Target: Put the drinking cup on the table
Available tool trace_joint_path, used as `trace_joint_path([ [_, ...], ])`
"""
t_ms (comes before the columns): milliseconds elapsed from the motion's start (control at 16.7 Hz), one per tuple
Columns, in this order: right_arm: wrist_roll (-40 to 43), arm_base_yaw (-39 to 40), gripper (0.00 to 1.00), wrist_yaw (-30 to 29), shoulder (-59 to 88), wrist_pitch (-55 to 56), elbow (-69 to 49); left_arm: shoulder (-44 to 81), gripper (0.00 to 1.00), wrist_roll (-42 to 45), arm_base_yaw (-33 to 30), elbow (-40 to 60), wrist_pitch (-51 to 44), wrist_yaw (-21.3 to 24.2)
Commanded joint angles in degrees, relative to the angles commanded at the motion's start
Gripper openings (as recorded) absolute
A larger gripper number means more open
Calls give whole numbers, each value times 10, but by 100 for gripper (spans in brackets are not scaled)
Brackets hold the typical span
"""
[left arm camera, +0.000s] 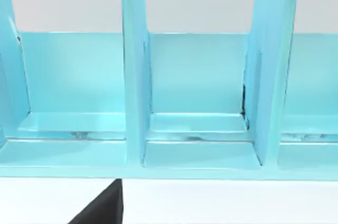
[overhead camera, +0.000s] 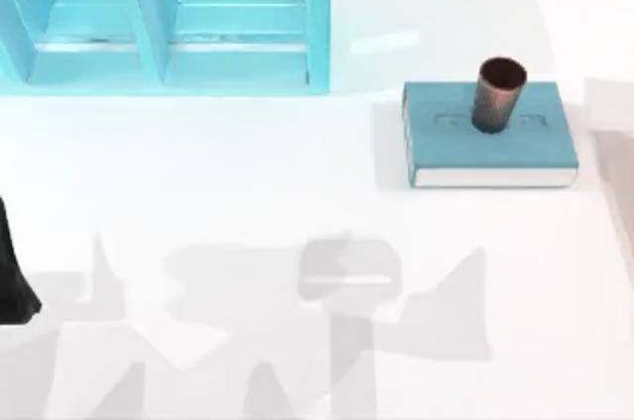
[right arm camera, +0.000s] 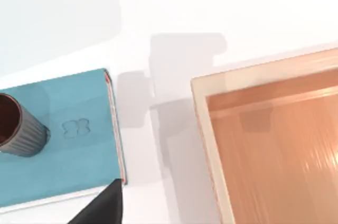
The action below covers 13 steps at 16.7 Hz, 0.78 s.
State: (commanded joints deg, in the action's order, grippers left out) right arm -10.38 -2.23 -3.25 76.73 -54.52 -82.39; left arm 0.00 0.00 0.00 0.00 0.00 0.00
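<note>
- Left arm (overhead camera: pixel 12 271) sits parked at the tabletop's left edge; whether its hand is open I cannot tell
- Light-blue shelf unit (overhead camera: pixel 163 19) stands at the far left, well apart from the cup
- Tabletop (overhead camera: pixel 248 192) lies bare in the middle, with room to take the cup
- Drinking cup (overhead camera: pixel 497 93) stands upright on the teal book (overhead camera: pixel 490 148) at the right, untouched, so the task looks not yet begun
- Right hand's state I cannot tell; a wooden box (right arm camera: pixel 274 145) lies beside the book

Bare table (overhead camera: pixel 248 202) is lying open across the middle. The shelf unit (overhead camera: pixel 168 19) is walling off the far left (beyond the left arm (overhead camera: pixel 12 271)); the book (overhead camera: pixel 490 143) is occupying the right.
</note>
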Motion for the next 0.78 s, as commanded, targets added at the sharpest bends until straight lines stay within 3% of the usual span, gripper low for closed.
trace_joint_path([
  [360, -35, 60, 100, -4, 288, -180, -274, 0, 100, 0, 0, 0, 0, 0],
  [780, -63, 148, 100, 2, 492, -278, -482, 0, 100, 0, 0, 0, 0, 0],
])
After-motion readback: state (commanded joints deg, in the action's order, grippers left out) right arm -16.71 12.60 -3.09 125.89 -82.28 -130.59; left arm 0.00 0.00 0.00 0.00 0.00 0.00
